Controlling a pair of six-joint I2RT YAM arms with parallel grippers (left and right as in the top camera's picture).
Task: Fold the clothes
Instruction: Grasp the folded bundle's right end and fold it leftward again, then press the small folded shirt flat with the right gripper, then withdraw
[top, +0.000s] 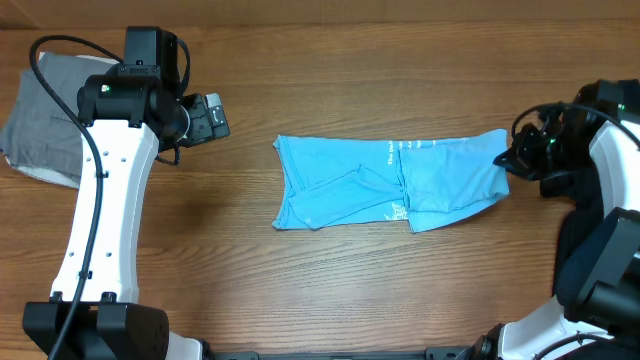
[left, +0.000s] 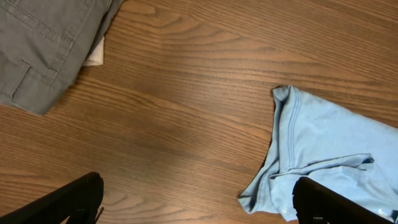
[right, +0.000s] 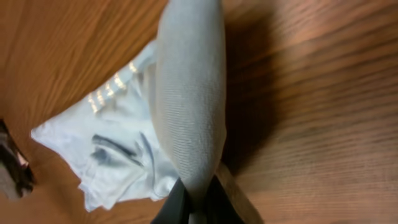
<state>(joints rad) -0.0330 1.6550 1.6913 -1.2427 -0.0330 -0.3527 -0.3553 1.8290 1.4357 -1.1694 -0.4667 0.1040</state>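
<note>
The light blue T-shirt (top: 390, 182) lies partly folded in a long strip across the middle of the table, small white text showing on top. My right gripper (top: 508, 158) is shut on the shirt's right end, pinching a raised fold of cloth (right: 189, 118) between its fingers (right: 198, 205). My left gripper (top: 215, 118) is open and empty above bare wood, left of the shirt. In the left wrist view its two fingers (left: 196, 202) are spread wide, and the shirt's left end (left: 311, 155) lies by the right finger.
A folded grey garment (top: 40, 115) lies at the table's far left, also in the left wrist view (left: 43, 43). The table (top: 300, 280) is brown wood.
</note>
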